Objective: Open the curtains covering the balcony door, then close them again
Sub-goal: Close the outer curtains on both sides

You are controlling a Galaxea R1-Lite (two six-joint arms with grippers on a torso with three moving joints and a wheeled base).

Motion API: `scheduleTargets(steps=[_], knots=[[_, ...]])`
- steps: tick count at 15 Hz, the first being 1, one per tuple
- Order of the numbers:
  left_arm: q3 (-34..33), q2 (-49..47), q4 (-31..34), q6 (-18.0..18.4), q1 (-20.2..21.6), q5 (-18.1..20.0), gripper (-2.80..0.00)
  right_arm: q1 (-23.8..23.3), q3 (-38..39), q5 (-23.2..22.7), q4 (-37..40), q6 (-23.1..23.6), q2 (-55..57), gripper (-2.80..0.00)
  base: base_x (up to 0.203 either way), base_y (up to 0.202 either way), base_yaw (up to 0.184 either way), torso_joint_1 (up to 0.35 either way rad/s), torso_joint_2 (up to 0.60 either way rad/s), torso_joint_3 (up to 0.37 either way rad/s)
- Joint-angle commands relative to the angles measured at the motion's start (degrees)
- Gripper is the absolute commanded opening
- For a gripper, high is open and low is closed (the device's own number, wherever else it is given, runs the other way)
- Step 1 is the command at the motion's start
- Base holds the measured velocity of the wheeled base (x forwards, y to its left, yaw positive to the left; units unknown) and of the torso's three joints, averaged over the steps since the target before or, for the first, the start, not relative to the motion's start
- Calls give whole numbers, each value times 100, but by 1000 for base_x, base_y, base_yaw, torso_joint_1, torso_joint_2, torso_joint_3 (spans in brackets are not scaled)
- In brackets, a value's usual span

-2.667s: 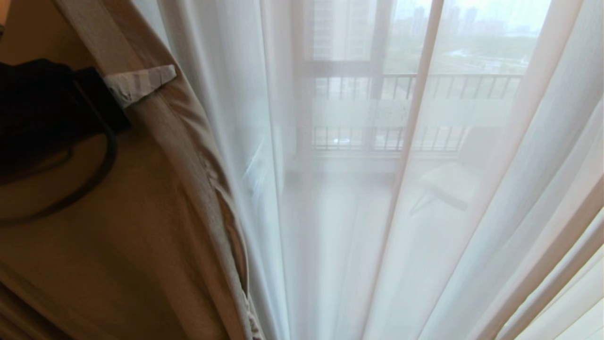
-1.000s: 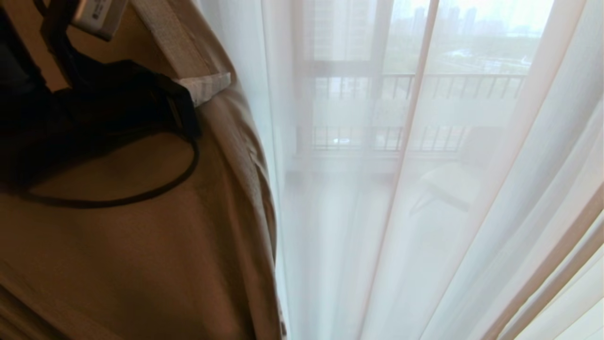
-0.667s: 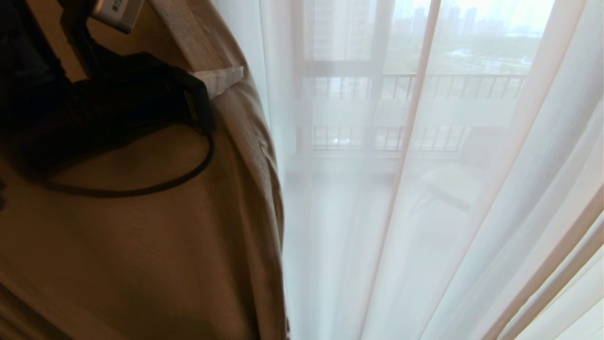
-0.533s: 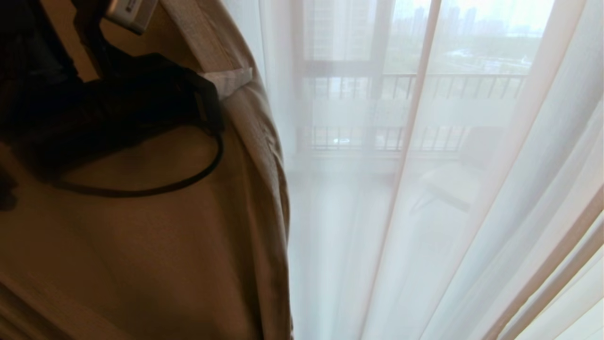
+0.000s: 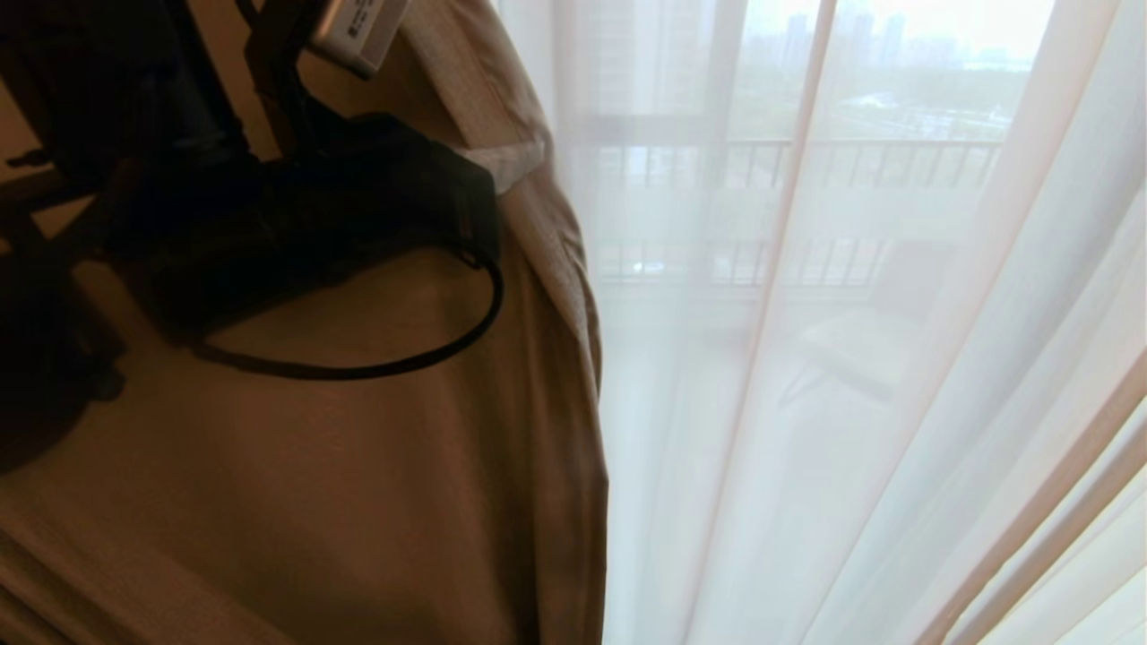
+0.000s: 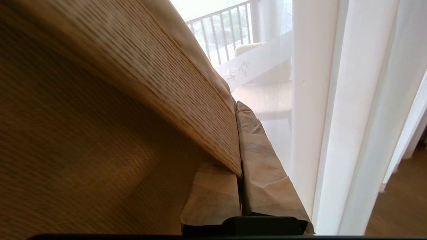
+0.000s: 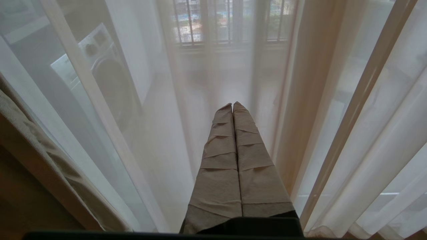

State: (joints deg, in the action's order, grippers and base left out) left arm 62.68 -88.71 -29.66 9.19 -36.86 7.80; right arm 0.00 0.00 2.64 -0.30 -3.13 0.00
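The curtains, floor-length drapes in two layers, are what you are working on: a thick opaque beige woven layer point(image 5: 358, 484) nearest you on the left, and a sheer white voile point(image 5: 851, 403) hanging behind it and to the right. You are holding the leading edge of the beige layer with the left gripper point(image 5: 515, 166), whose paper-wrapped fingers point(image 6: 263, 173) are pinched together on the fabric's hem, up at the near left of the scene. The right gripper point(image 7: 232, 106) is hanging idle low in front of the voile, its wrapped fingers pressed together on nothing.

Judging by how things lie, you are drawing the thick layer across toward the right, which reads as the closing half of the task, though the pictures alone cannot prove that the opening is done. The beige edge is covering only the left part of the view; everything to its right is being screened by voile alone. Farther off, through the voile, the balcony door point(image 5: 717, 134) is showing as a dim dark frame, with a railing point(image 5: 860, 161) and a pale chair point(image 5: 851, 349) beyond it. So most of the thick layer's travel is, I judge, left to do.
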Motion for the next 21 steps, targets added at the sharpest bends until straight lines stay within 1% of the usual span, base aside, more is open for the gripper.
scheduleTargets(steps=[1, 4, 8, 11, 16, 19, 21], knots=[[8, -75, -38, 4, -49, 10, -280, 0, 0, -1, -5, -3, 0, -280, 0, 0, 0, 0, 0, 0], [75, -109, -31, 4, -82, 5, -280, -8, 0, -1, -5, -3, 0, -280, 0, 0, 0, 0, 0, 0], [262, -268, -31, 12, -225, -16, -280, 0, 0, -1, -5, -3, 0, -280, 0, 0, 0, 0, 0, 0], [371, -393, -40, 13, -374, -188, -280, 0, 0, -1, -5, -3, 2, -280, 0, 0, 0, 0, 0, 0], [535, -542, -39, 13, -444, -200, -280, -2, 0, -1, -5, -3, 0, -280, 0, 0, 0, 0, 0, 0], [544, -526, -40, 6, -403, -227, -280, 0, 0, -1, -5, -3, 0, -280, 0, 0, 0, 0, 0, 0], [544, -498, -40, 13, -373, -413, -280, 0, 0, -1, -5, -3, 0, -280, 0, 0, 0, 0, 0, 0]])
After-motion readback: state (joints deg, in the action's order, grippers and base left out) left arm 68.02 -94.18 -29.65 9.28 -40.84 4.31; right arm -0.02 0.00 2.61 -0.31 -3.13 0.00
